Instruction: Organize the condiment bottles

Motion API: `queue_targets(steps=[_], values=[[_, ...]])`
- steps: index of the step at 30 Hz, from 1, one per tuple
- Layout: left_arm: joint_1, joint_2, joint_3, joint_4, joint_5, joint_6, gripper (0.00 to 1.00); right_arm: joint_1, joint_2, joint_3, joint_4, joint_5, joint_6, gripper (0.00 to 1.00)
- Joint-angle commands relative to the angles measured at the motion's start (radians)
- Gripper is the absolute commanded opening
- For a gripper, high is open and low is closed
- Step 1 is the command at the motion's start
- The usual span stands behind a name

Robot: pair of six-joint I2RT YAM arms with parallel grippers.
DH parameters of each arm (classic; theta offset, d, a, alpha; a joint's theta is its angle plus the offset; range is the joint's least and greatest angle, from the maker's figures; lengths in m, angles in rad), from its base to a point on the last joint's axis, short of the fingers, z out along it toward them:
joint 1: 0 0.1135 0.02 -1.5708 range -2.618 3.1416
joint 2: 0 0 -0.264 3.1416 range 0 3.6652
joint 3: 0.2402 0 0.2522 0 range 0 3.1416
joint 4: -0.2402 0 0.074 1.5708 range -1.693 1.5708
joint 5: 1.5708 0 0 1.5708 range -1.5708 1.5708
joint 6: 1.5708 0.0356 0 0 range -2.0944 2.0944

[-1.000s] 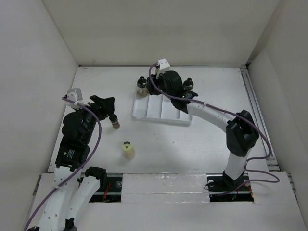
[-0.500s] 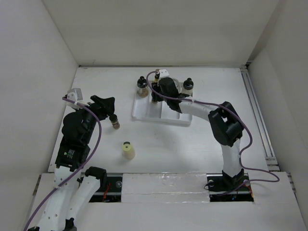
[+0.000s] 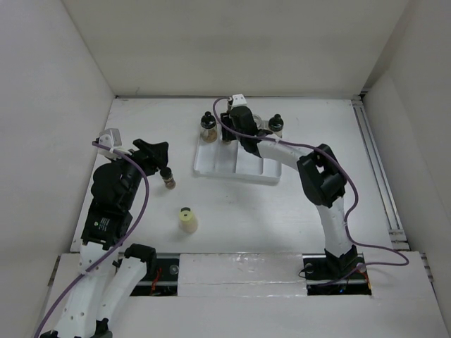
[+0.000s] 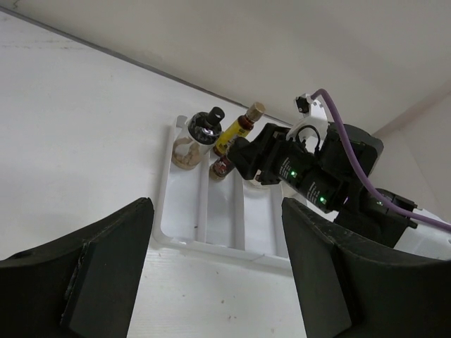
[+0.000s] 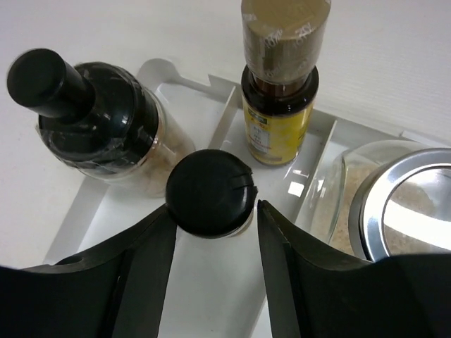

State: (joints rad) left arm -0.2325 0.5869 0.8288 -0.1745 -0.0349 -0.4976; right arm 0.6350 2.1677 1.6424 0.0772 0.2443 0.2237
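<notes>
Shaker (image 5: 210, 191), black-capped and upright, sat mid-frame squarely between the fingers of your right gripper (image 5: 214, 215), in the white tray (image 5: 204, 282) beside the yellow bottle (image 5: 277, 134). Whether they pinched or merely flanked it, you couldn't tell. Your left gripper (image 4: 215, 208) hung wide apart, far off.

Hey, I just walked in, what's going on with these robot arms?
The right gripper straddles a small black-capped bottle in the white tray, beside a yellow bottle, a shaker and a silver-lidded jar; whether it grips is unclear. The left gripper hangs open near a brown bottle, which stands on the table with a cream bottle.
</notes>
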Motion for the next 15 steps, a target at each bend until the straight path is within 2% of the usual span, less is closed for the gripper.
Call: queue_targets(steps=[1, 9, 15], values=[[0.007, 0.002, -0.002, 0.046, 0.007, 0.013, 0.69, 0.000, 0.010, 0.069, -0.008, 0.018, -0.007, 0.55], [0.007, 0.002, -0.002, 0.046, 0.007, 0.013, 0.69, 0.000, 0.011, 0.074, -0.040, 0.027, -0.017, 0.61], [0.007, 0.002, -0.002, 0.046, 0.007, 0.013, 0.69, 0.051, -0.130, 0.020, -0.030, 0.137, -0.056, 0.63]])
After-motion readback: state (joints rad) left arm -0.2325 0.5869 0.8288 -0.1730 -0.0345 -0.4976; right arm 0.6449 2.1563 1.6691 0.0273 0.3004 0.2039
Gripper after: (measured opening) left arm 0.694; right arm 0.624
